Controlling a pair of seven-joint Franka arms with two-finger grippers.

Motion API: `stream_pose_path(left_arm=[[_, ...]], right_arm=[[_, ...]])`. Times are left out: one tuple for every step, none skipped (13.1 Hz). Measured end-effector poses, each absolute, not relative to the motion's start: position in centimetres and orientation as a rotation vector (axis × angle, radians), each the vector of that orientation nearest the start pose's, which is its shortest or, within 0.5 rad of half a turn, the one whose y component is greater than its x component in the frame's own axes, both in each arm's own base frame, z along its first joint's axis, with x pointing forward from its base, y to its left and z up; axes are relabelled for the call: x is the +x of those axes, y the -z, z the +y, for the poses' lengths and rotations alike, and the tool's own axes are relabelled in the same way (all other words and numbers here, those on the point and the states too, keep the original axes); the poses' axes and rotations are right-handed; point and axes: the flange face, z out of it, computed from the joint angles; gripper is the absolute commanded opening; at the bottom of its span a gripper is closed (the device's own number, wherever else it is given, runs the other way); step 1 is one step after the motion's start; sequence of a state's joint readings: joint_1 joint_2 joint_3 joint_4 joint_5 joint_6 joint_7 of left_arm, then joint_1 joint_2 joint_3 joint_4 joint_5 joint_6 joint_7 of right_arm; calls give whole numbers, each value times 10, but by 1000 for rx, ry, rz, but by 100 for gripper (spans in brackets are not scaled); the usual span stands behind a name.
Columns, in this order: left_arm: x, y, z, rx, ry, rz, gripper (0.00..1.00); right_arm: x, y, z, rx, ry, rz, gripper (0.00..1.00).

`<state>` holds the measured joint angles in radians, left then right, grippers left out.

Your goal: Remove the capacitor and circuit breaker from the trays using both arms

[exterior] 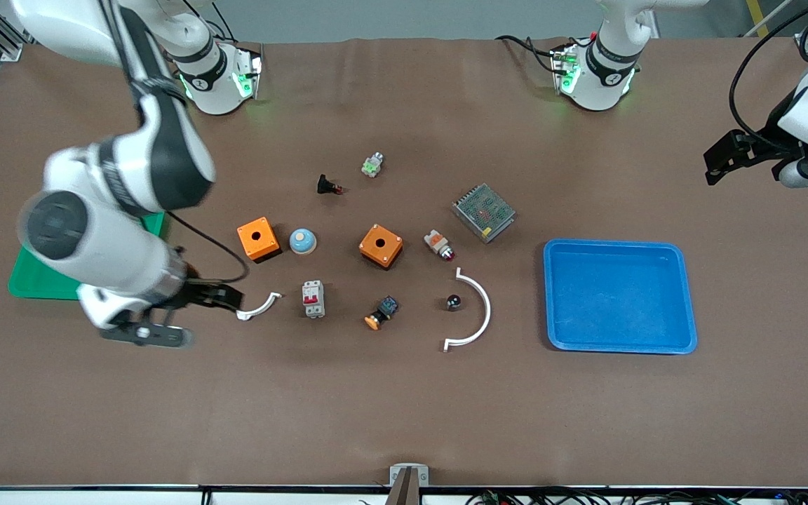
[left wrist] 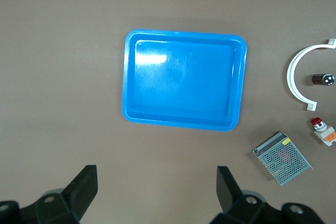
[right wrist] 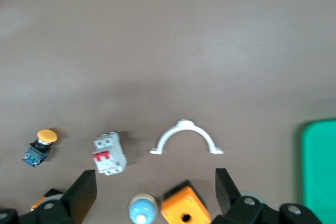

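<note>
The front camera looked down from high across the table. The left wrist camera looked down at the blue tray, the right at the breaker; the front view showed both.

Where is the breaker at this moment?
In the front view the breaker lies on the table between the small white arc and the orange-capped button, nearer the camera than the blue dome.

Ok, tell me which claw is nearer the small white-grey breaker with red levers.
Right. The right claw hovers beside the small white-grey breaker with red levers, over a small white arc clip. The left claw waits beside the blue tray.
</note>
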<state>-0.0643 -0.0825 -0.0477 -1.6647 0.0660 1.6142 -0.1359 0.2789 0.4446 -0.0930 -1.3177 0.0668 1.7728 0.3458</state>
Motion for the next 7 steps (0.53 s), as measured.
stream_pose_path(left_arm=[[529, -629, -58, -3082, 61, -25, 100], [528, -628, -64, -3097, 56, -12, 100], [528, -627, -70, -3112, 50, -1, 100], [527, -626, -74, -3121, 45, 6, 100], [527, -625, -75, -3124, 41, 8, 100], [527, -624, -75, -3125, 39, 9, 100], [527, -623, -75, -3125, 35, 11, 100]], right_arm=[[676, -504, 117, -3100, 27, 242, 100], [672, -521, 86, -3105, 28, 179, 100], [664, -536, 54, -3109, -2, 109, 100], [655, -549, 25, -3109, -36, 64, 100], [647, -561, 2, -3106, -48, 50, 100], [638, -572, -12, -3102, -57, 45, 100], [629, -583, -17, -3101, -75, 37, 100]])
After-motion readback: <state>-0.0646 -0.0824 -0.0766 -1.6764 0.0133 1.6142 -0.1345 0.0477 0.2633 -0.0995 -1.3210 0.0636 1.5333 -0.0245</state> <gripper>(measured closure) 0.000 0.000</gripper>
